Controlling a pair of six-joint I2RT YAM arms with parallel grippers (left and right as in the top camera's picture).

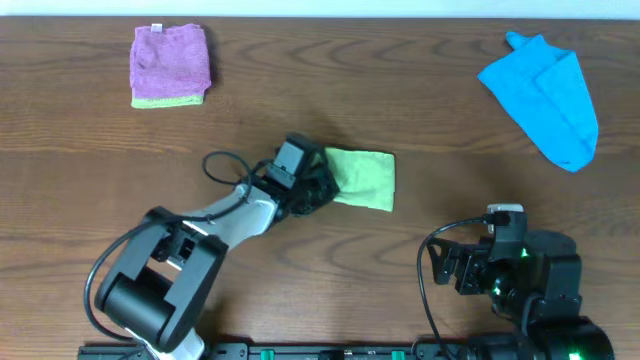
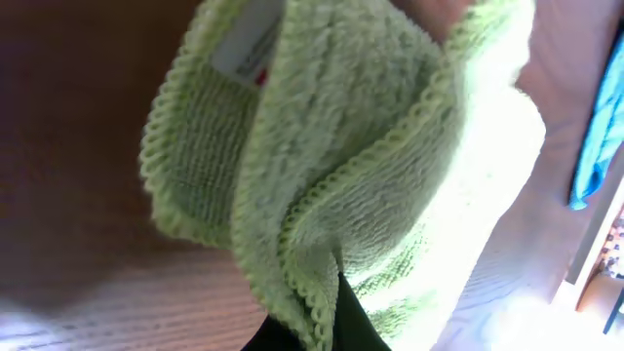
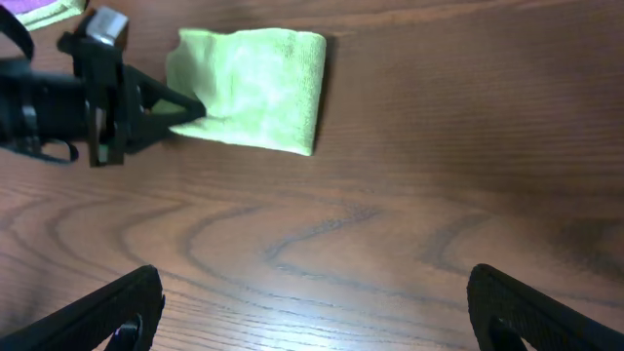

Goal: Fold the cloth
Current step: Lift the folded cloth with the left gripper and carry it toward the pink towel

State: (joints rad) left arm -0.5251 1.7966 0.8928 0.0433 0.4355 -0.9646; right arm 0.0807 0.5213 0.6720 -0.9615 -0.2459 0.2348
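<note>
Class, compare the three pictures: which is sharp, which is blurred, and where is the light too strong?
Overhead: evenly lit and sharp, with the cloth and the grain of the table crisp. Left wrist: the cloth fills the frame from too close, so it is soft, and it is washed out on its right side. Right wrist: the cloth is fairly clear, while the fingers of the right hand are dark blurs in the bottom corners.

overhead: top-down, far | left wrist: close on cloth (image 2: 370, 175) | right wrist: low, same cloth

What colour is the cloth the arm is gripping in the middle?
The cloth is light yellow-green, with a looped terry texture; the left wrist view shows it best.
</note>
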